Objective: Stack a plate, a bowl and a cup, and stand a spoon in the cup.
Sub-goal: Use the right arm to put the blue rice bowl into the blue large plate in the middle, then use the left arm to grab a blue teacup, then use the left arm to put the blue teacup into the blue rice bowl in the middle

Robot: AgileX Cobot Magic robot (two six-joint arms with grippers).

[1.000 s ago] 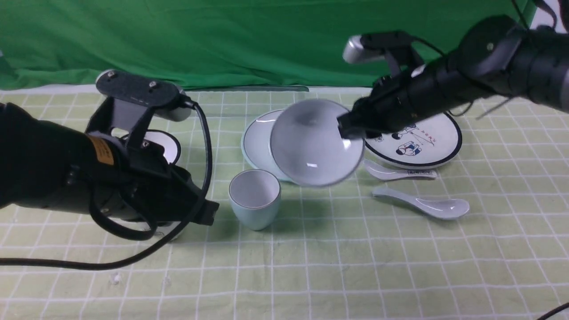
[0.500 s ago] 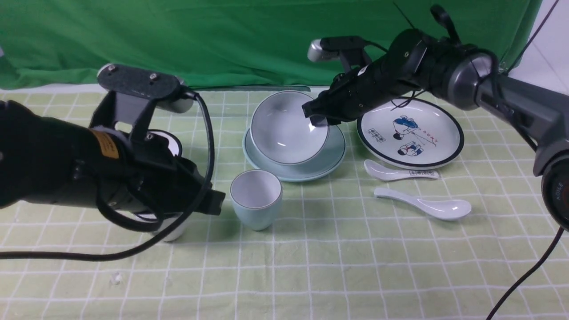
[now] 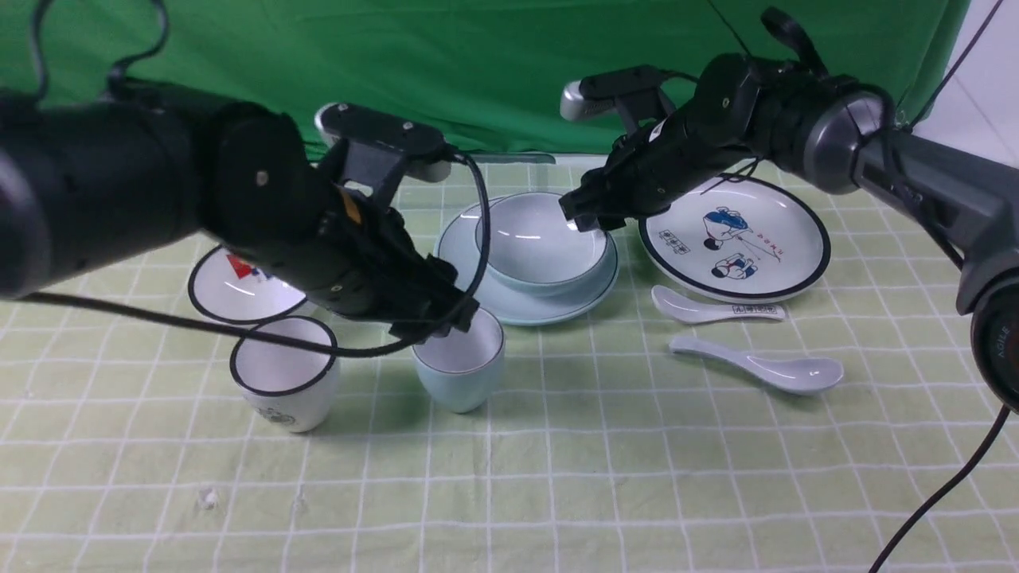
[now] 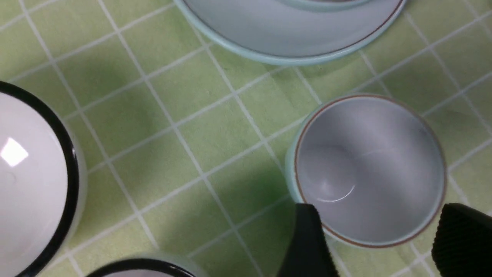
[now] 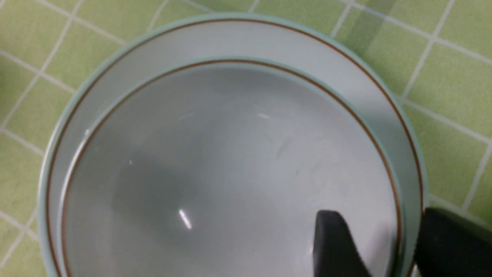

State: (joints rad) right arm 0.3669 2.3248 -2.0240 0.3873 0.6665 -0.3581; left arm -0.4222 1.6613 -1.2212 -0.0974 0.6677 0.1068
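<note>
The pale blue-green bowl [image 3: 541, 239] sits level on the pale blue-green plate [image 3: 521, 306]. My right gripper [image 3: 583, 216] straddles the bowl's right rim, one finger inside and one outside, with a gap showing at the inner finger. In the right wrist view, the bowl [image 5: 230, 165] fills the plate [image 5: 269, 42], and the gripper [image 5: 384, 246] is open. The pale blue-green cup [image 3: 460, 366] stands in front of the plate. My left gripper [image 3: 450, 318] is open just above its near rim; the cup [image 4: 369, 169] shows between the fingers [image 4: 307, 238]. The plain white spoon [image 3: 756, 368] lies to the right.
A white black-rimmed cup [image 3: 283, 374] stands left of the pale cup. A small white bowl with a red picture [image 3: 239, 282] is behind it. A cartoon plate [image 3: 736, 239] and a spoon with a printed handle [image 3: 716, 306] lie right of the stack.
My right gripper has lowered the tilted bowl onto the plate, and it now sits level. My left arm has swung right to the pale cup, uncovering the white cup and small bowl.
</note>
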